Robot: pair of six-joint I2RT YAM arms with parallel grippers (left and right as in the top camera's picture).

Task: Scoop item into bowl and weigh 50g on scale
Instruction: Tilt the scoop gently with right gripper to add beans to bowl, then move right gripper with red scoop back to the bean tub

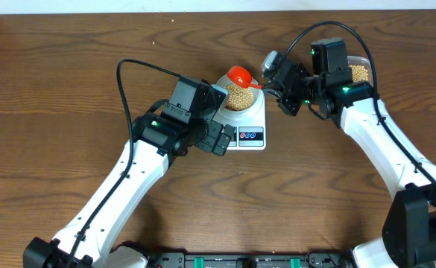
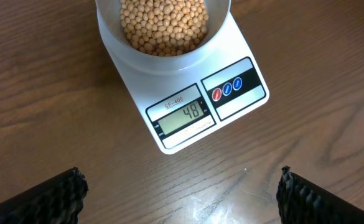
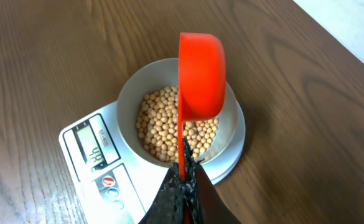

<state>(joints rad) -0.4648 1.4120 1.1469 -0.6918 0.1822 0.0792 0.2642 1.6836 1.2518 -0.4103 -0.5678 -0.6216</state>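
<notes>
Nearest the right wrist camera: your right gripper (image 3: 185,177), fingers pressed together on the thin handle of the red scoop (image 3: 200,74). The scoop's cup sits over the bowl (image 3: 127,99), turned on its side so you see it edge-on. The mouth faces away from this camera, so it's not possible to tell whether any beans are left inside.

Below the cup, the beans (image 3: 169,127) fill the bottom of the bowl in a loose pile. The bowl sits on the scale (image 3: 73,134) and covers most of its platform.

Your left gripper (image 2: 180,180) has its fingers spread wide, one at each bottom corner of the left wrist view, with nothing between them but bare table (image 2: 38,93). It hangs over the wood just in front of the scale, apart from it. From there the display (image 2: 191,112) reads 48, and the round buttons (image 2: 226,88) sit just right of it, one of them red.

From overhead, the scale and bowl are near the middle of the table, between your two arms. The left arm comes in from the lower left, the right arm from the lower right. A clear tub (image 1: 359,72) holding more beans sits behind the right wrist, well apart from the scale and partly hidden by the arm.
</notes>
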